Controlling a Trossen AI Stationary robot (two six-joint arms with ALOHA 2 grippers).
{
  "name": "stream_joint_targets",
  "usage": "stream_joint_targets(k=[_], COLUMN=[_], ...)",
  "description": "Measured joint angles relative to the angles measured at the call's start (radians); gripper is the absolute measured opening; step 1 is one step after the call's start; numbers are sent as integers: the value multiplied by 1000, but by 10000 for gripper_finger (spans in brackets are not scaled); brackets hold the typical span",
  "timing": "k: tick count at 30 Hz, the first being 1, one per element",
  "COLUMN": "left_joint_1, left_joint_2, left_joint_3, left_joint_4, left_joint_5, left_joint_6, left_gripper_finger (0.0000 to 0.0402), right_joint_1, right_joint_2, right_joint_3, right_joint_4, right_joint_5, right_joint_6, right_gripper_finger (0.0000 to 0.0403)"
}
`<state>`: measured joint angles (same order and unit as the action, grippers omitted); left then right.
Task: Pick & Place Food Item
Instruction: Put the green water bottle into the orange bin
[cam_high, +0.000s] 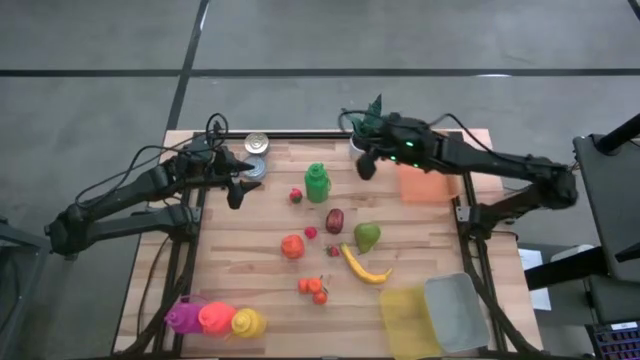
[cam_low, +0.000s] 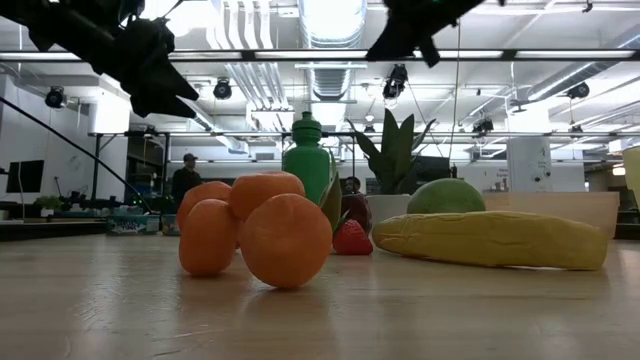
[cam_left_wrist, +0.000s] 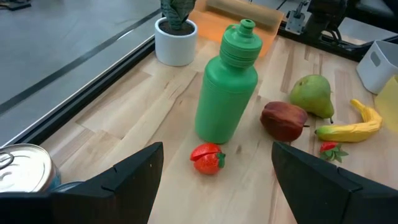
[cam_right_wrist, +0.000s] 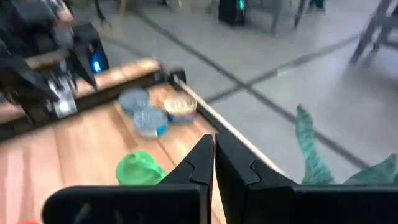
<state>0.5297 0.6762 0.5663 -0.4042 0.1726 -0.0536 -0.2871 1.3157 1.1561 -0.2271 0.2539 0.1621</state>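
Observation:
Food lies mid-table: a red strawberry (cam_high: 296, 195) (cam_left_wrist: 207, 158), a dark red apple (cam_high: 335, 220) (cam_left_wrist: 284, 121), a green pear (cam_high: 368, 236) (cam_left_wrist: 312, 95), a yellow banana (cam_high: 365, 268) (cam_left_wrist: 352, 126), an orange (cam_high: 292, 246) and small tangerines (cam_high: 314, 289) (cam_low: 268, 235). A green bottle (cam_high: 318, 183) (cam_left_wrist: 227, 87) stands upright among them. My left gripper (cam_high: 240, 186) (cam_left_wrist: 217, 149) hangs open above the table's left part, facing the strawberry and bottle. My right gripper (cam_high: 368, 166) (cam_right_wrist: 213, 143) is shut and empty, raised near the far edge beside the bottle.
Three cans (cam_high: 256, 155) (cam_right_wrist: 149, 112) sit by the left gripper. A potted plant (cam_high: 365, 130) (cam_left_wrist: 176, 37) stands at the far edge, with an orange mat (cam_high: 425, 184) to its right. A yellow bin (cam_high: 410, 320) and a grey bin (cam_high: 458, 310) occupy the near right corner; coloured bottles (cam_high: 215, 318) lie near left.

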Motion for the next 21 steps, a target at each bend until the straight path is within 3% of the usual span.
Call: stream_joint_targets(k=[3, 9, 15, 21], left_joint_1=[0, 0, 0, 0], left_joint_2=[0, 0, 0, 0], left_joint_3=[0, 0, 0, 0], left_joint_4=[0, 1, 1, -12], left_joint_5=[0, 0, 0, 0], left_joint_6=[0, 0, 0, 0], left_gripper_finger=[305, 305, 305, 305], right_joint_1=[0, 1, 1, 1], right_joint_2=[82, 233, 334, 389], right_joint_3=[106, 302, 452, 525], right_joint_4=[-136, -378, -446, -451], right_joint_5=[-20, -72, -80, -213], right_joint_6=[-15, -207, -62, -56], right_gripper_finger=[13, 13, 13, 14])
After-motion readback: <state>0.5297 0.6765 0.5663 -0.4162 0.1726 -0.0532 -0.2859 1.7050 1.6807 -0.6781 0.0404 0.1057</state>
